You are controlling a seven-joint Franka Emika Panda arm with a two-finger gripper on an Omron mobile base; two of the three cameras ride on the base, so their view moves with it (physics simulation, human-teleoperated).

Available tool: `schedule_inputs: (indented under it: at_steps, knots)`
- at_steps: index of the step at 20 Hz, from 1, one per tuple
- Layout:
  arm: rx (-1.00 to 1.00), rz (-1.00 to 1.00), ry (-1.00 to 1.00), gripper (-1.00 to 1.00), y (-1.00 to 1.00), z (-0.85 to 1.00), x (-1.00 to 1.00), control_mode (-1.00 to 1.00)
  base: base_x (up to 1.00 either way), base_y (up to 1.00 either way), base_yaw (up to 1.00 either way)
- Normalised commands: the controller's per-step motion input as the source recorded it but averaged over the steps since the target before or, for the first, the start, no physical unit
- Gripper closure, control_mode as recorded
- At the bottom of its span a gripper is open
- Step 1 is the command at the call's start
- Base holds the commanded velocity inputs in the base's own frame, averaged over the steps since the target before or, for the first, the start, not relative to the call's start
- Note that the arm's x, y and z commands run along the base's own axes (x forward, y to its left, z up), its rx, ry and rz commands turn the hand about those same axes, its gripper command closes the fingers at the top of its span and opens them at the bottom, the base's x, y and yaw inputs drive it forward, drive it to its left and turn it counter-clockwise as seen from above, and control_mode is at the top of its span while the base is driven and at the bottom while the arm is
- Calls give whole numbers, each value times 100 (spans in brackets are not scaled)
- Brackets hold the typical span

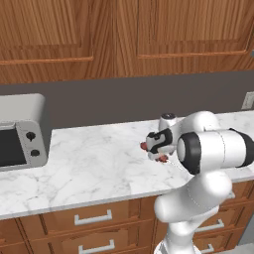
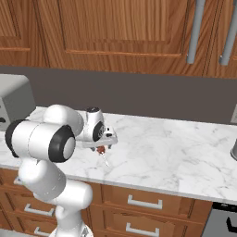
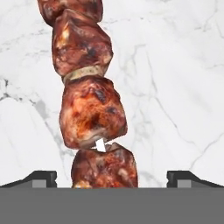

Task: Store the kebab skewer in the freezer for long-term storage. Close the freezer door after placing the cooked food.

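The robot's gripper [image 3: 112, 177], jaws spread wide and holding nothing, is lowered straight over the kebab skewer [image 3: 89, 100], one fingertip either side of the meat, apparently lined up to grasp; the skewer lies on the marble counter [image 1: 89, 163] nearer its front edge

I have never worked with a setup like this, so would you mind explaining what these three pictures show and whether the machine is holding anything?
The white machine is a robot arm on a base, standing at a marble kitchen counter. Two pictures come from cameras on the base, behind the arm to its left and right. The third looks along the hand itself. The pincer hangs low over a kebab skewer, meat chunks on a thin stick lying on the marble. Its two dark fingertips stand wide apart on either side of the meat, so it is open and nothing is held yet. A grey toaster oven sits further left.
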Motion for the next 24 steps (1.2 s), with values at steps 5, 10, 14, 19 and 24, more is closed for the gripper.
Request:
schedule_inputs:
  at_steps: [5,10,14,19,24]
  knots:
    - [7,2,0,-100,0,-23,0,-100,0,0,0]
    - [5,2,0,100,0,-20,0,-100,0,0,0]
    - [2,1,2,100,0,-3,0,-100,0,0,0]
    - [-3,-12,5,100,13,0,9,-100,0,0,0]
    - [-7,-47,3,100,26,13,3,-100,0,0,0]
